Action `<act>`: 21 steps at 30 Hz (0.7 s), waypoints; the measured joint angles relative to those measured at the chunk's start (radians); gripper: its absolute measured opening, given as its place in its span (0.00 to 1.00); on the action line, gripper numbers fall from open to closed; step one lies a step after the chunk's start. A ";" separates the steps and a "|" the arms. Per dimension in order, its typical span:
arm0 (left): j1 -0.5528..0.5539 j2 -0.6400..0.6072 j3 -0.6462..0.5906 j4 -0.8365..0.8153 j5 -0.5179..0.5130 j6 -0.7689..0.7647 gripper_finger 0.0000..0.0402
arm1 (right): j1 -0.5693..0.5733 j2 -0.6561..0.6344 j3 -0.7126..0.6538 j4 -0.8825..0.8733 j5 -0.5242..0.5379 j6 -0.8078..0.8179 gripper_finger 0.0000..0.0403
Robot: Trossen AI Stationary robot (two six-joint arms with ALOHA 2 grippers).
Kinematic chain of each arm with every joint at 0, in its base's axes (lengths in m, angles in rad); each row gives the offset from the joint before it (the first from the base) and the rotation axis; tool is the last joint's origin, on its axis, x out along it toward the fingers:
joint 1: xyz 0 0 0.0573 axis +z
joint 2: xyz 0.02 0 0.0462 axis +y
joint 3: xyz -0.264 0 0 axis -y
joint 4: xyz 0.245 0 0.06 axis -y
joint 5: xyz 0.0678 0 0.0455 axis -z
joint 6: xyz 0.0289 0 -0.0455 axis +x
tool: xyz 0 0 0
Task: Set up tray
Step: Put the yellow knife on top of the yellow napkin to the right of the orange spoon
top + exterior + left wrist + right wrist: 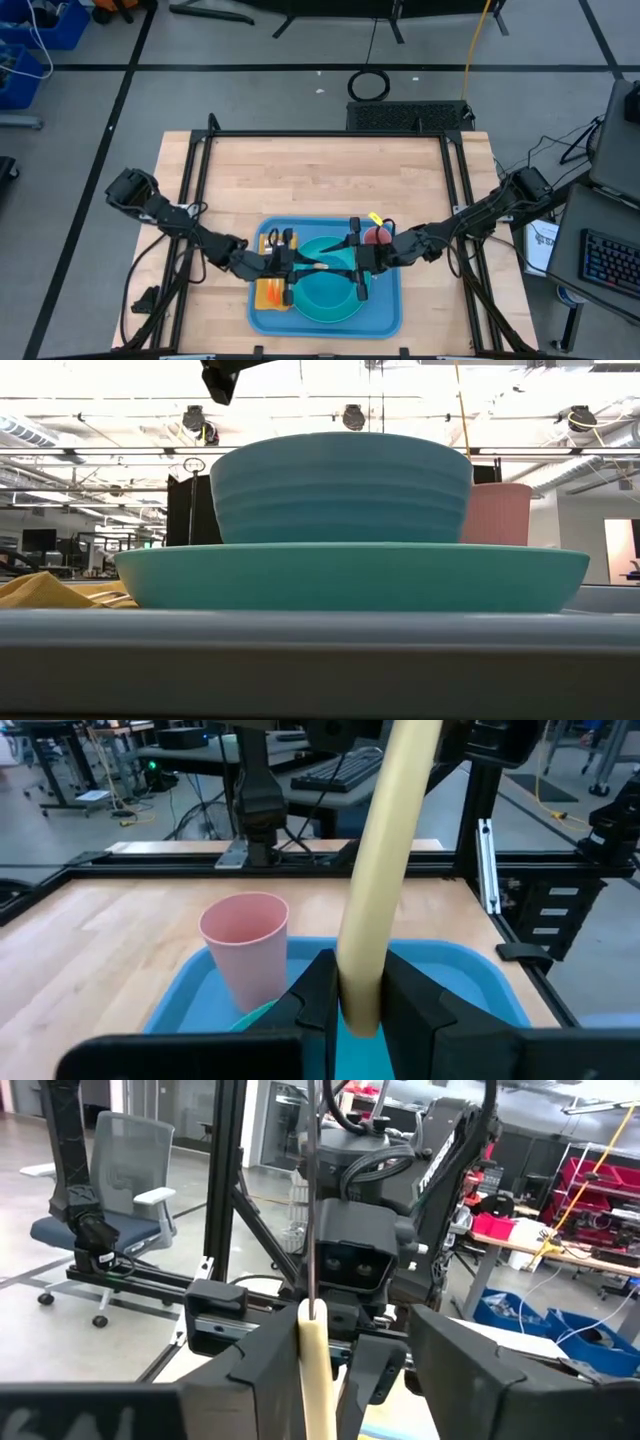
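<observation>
Tray (385, 315) lies at the near edge of the wooden surface (320, 180), carrying yellow napkin (270, 292), plate (328, 305), bowl (322, 252) and pink cup (377, 236). Left claw (292, 262) pinches a cream utensil handle (378, 880); right claw (352, 262) stands spread around its other end. Handover seems finished, so next the left arm must lay the utensil down on the tray

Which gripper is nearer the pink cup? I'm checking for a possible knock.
Right. The right gripper sits just beside the pink cup over the tray; the left gripper is across the bowl.
</observation>
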State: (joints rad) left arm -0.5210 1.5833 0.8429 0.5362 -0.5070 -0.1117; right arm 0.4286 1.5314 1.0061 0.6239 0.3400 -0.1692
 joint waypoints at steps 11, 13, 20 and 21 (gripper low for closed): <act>-0.071 0.000 0.000 -0.060 -0.148 -0.049 0.13 | 0.000 -0.002 0.000 0.015 0.002 -0.060 0.46; -0.084 0.000 0.000 -0.081 -0.183 -0.059 0.13 | 0.000 -0.002 0.000 0.014 0.003 -0.072 0.46; -0.114 0.000 0.000 -0.109 -0.196 -0.084 0.13 | 0.006 -0.004 0.000 0.075 0.007 -0.169 0.46; -0.119 0.000 0.000 -0.118 -0.204 -0.091 0.13 | 0.007 -0.006 0.001 0.089 0.014 -0.182 0.46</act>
State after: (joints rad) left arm -0.6404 1.5836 0.8426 0.4178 -0.7107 -0.2025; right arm 0.4351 1.5257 1.0069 0.7125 0.3536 -0.3509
